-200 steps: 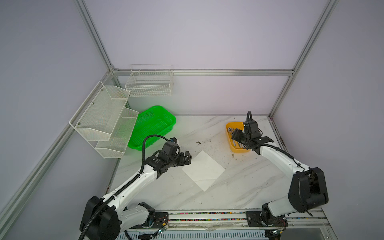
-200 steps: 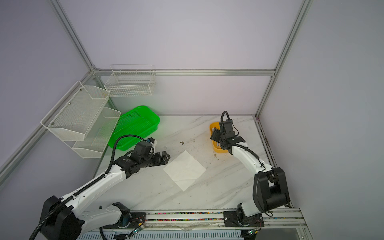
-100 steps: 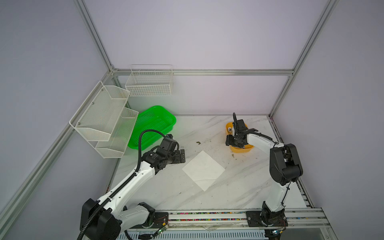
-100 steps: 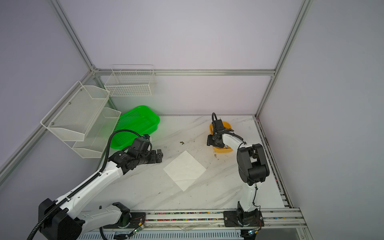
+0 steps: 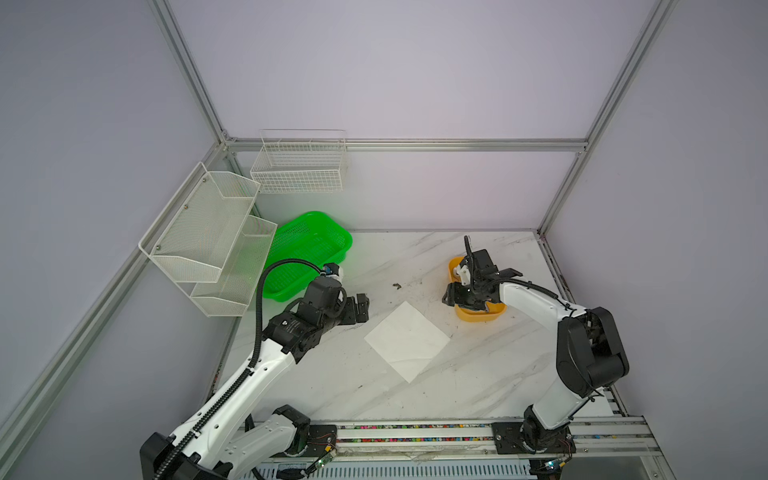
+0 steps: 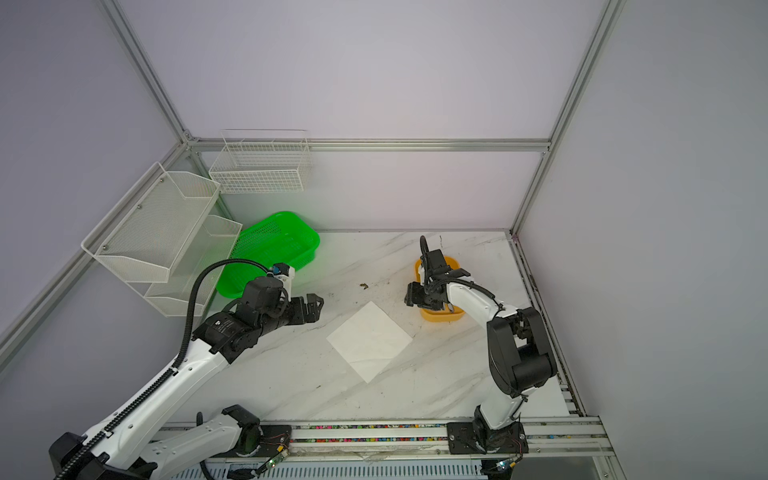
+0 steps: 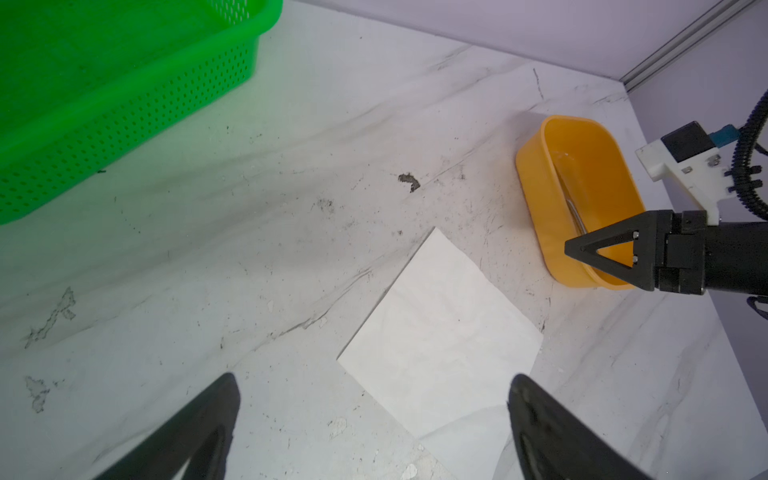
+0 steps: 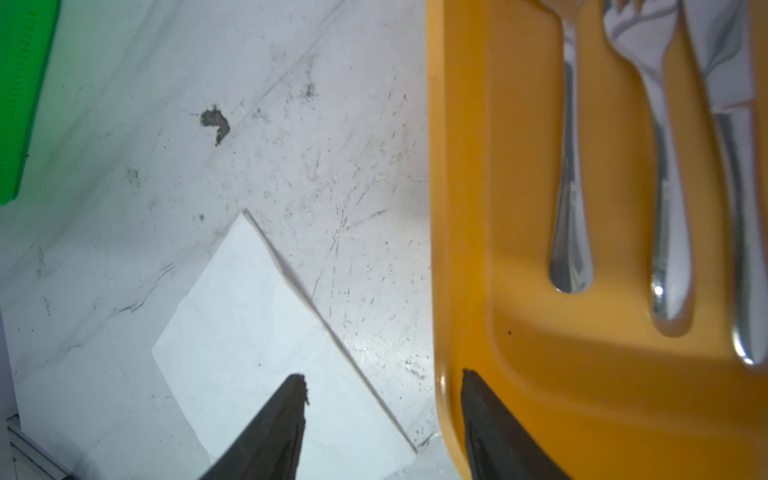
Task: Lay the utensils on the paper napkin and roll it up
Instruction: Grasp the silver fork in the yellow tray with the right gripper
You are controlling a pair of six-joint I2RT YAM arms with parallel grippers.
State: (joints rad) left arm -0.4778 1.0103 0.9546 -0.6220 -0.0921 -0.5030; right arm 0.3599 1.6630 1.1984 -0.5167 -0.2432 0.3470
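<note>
The paper napkin (image 5: 407, 340) (image 6: 369, 340) lies flat and unrolled mid-table, also showing in the left wrist view (image 7: 440, 332) and the right wrist view (image 8: 266, 345). The utensils lie side by side inside a yellow tub (image 5: 478, 313) (image 6: 440, 316) (image 8: 498, 208): a handle (image 8: 569, 208), a fork (image 8: 660, 166) and a third piece (image 8: 731, 166). My right gripper (image 5: 451, 297) (image 8: 381, 374) is open and straddles the tub's wall nearest the napkin, one finger inside, one outside with a gap. My left gripper (image 5: 360, 307) (image 7: 372, 377) hovers wide open and empty beside the napkin's left corner.
A green perforated basket (image 5: 307, 253) stands at the back left, close behind my left arm. White wire racks (image 5: 208, 232) (image 5: 299, 166) hang on the left and back walls. A small dark mark (image 5: 397, 285) is on the marble top between basket and tub.
My right gripper came down from over the tub's middle to its napkin-side wall, and its jaws narrowed. The left gripper drew back slightly to the left.
</note>
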